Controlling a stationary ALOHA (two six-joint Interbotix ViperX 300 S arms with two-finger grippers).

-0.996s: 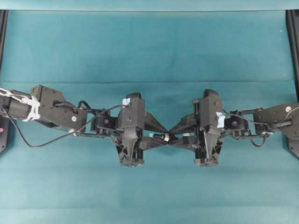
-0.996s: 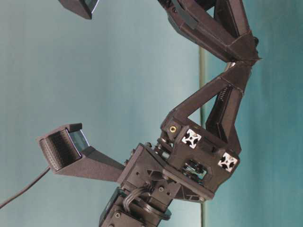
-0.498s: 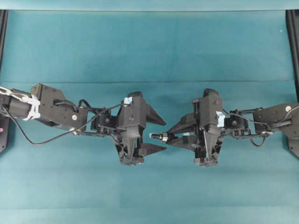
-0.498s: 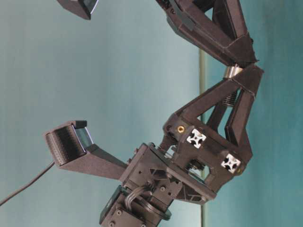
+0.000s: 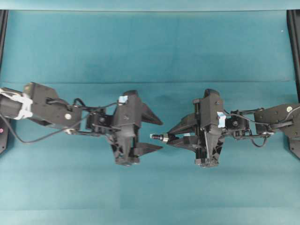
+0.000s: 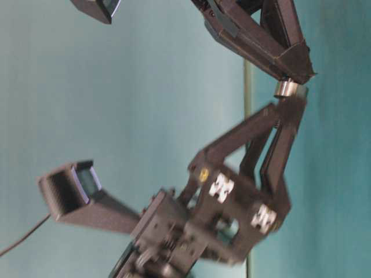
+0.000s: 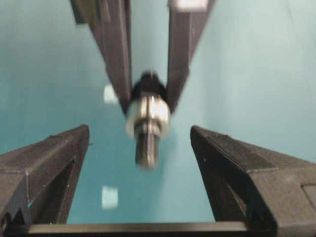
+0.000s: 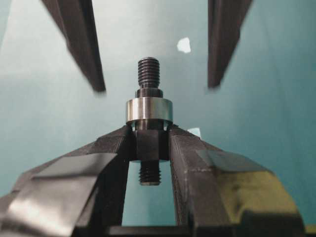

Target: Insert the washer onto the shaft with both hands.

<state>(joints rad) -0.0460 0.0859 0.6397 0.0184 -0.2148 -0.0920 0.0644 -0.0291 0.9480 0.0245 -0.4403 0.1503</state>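
Observation:
My right gripper (image 5: 170,136) is shut on the dark shaft (image 5: 157,137) and holds it level above the table, pointing left. The silver washer (image 8: 148,109) sits on the shaft, against my right fingertips (image 8: 118,143); the threaded end (image 8: 148,71) sticks out past it. My left gripper (image 5: 161,135) is open and empty, its fingers above and below the shaft's free end without touching it. In the left wrist view the washer (image 7: 148,114) and shaft (image 7: 147,148) are blurred, between my open left fingers (image 7: 54,163). The table-level view shows the washer (image 6: 285,88) at the right gripper's tips.
The table is covered in teal cloth (image 5: 150,47). Small pale tape scraps (image 7: 109,196) lie on it under the grippers. Black frame rails stand at the far left (image 5: 2,28) and far right (image 5: 294,37) edges.
My left gripper was shut at the shaft's end one second ago; it has opened and drawn back to the left. The washer stays on the shaft. My right gripper has not moved.

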